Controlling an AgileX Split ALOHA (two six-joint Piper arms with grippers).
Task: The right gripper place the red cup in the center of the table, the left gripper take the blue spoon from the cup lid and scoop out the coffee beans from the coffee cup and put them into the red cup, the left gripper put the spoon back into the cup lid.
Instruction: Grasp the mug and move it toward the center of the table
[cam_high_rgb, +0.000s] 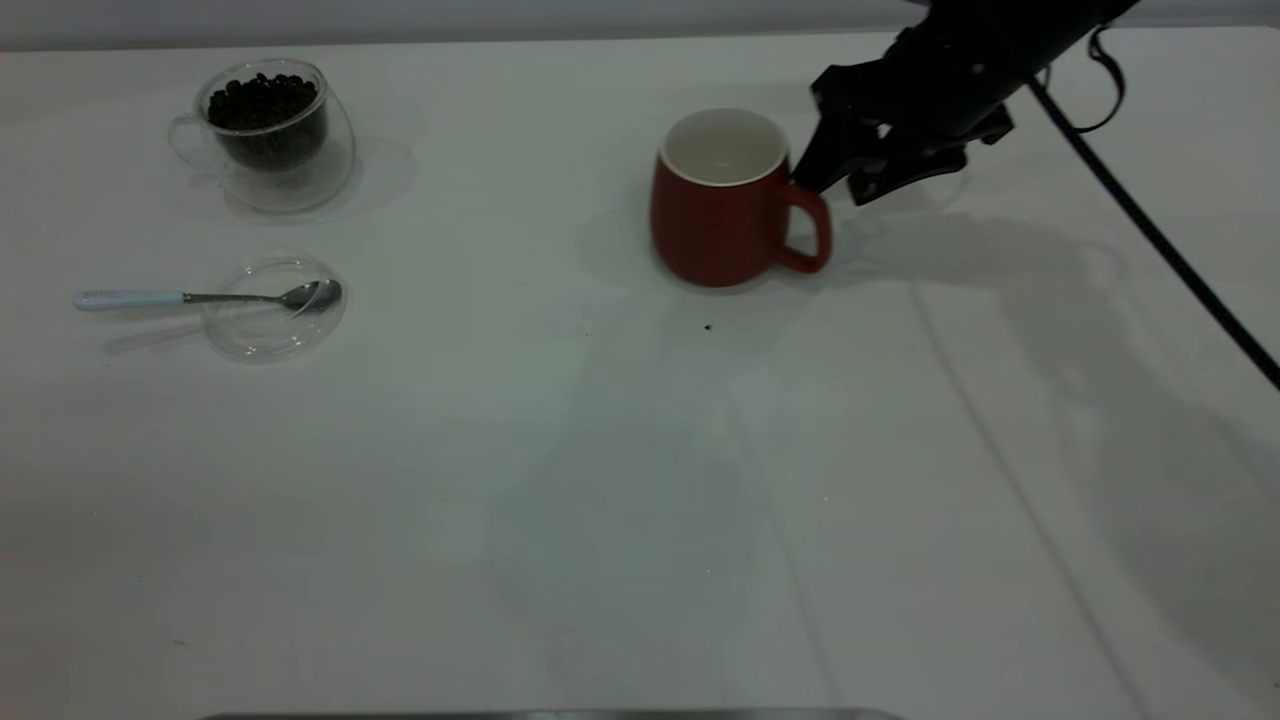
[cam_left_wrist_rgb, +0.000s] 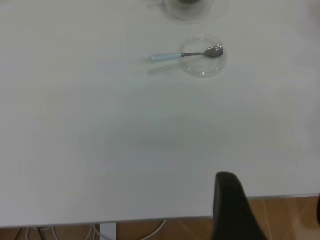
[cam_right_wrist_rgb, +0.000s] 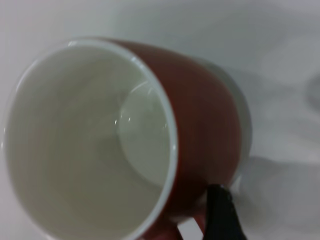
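Red cup (cam_high_rgb: 722, 215) stands upright near the table's (cam_high_rgb: 600, 520) mid-line, toward the far edge, approx 1 o'clock from table center. White inside, nothing in it (right wrist view looks straight down into it (cam_right_wrist_rgb: 100, 145)). Its handle points to 3 o'clock.

Right gripper (cam_high_rgb: 835, 180) is at the handle's upper end, at about 2 o'clock from the cup, arm reaching in from the far right corner. One dark finger (cam_right_wrist_rgb: 222, 215) shows just beside the cup wall by the handle in the wrist view. The fingers are apart, not clamped on the handle.

A tiny dark speck (cam_high_rgb: 708, 326) lies on the table just beside the cup at 6 o'clock.

Well apart at 9 o'clock: coffee cup (cam_high_rgb: 275, 135), upright, w/ coffee beans (cam_high_rgb: 262, 103) heaped to near the rim. At 6 o'clock from it sits the cup lid (cam_high_rgb: 272, 310), flat. Blue spoon (cam_high_rgb: 200, 297) lies across it, bowl resting in the lid, pale handle sticking out over the rim toward 9 o'clock.

Left gripper (cam_left_wrist_rgb: 235, 210): only a black tip shows, above the near table edge, far from spoon and lid; it is open.
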